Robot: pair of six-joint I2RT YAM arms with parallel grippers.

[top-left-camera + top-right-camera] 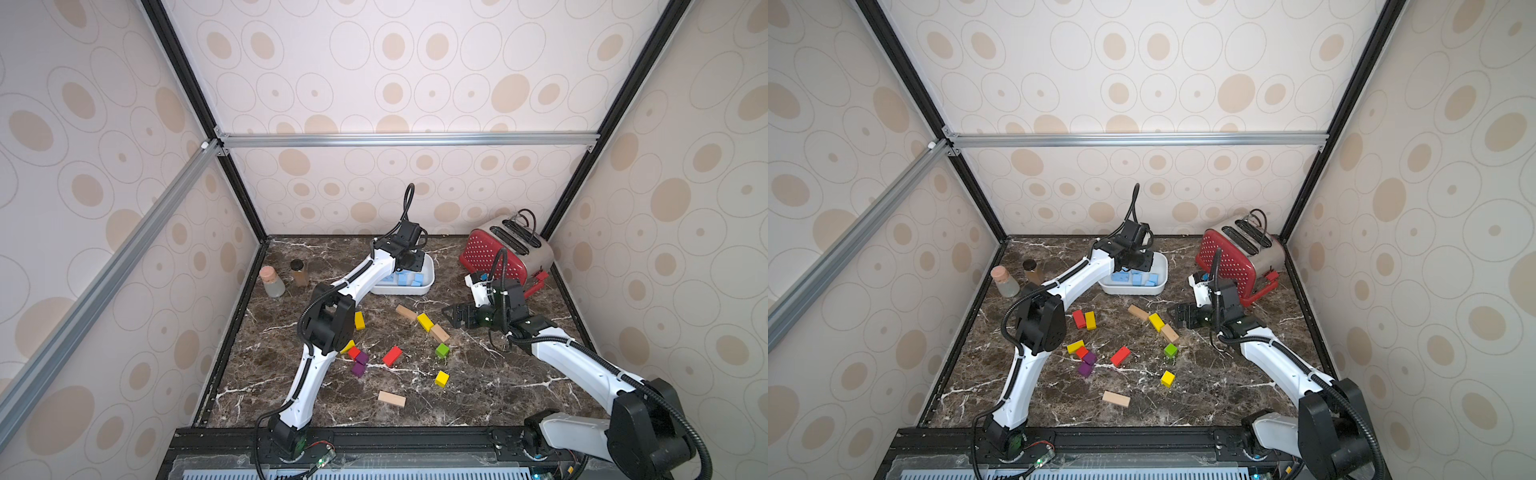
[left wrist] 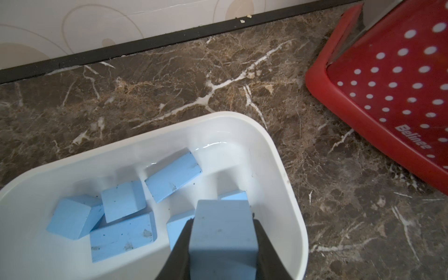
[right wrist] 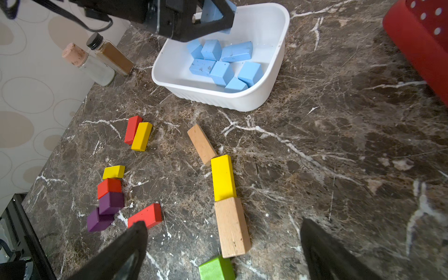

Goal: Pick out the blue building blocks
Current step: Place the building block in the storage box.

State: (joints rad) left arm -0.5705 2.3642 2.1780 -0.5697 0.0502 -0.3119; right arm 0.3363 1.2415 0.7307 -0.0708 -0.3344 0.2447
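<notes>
Several blue building blocks [image 2: 121, 228] lie in a white tray [image 2: 286, 174] near the back wall; both top views show these blocks [image 1: 403, 279] [image 1: 1121, 277] and the tray [image 1: 424, 286] [image 1: 1142, 291]. My left gripper [image 2: 223, 220] hangs over the tray's right part, shut on one blue block [image 2: 223, 237]. The right wrist view also shows that held block [image 3: 213, 12] above the tray [image 3: 218, 97]. My right gripper [image 3: 223, 224] stands wide open and empty, over the table above a tan bar [image 3: 231, 228], right of centre [image 1: 451, 318].
A red dotted toaster [image 1: 503, 249] lies tilted at the back right. Two small bottles [image 1: 272, 282] [image 1: 299, 272] stand at the back left. Yellow [image 3: 223, 177], red [image 3: 145, 215], purple [image 3: 110, 202], green [image 3: 215, 269] and tan [image 1: 391, 398] blocks are scattered mid-table.
</notes>
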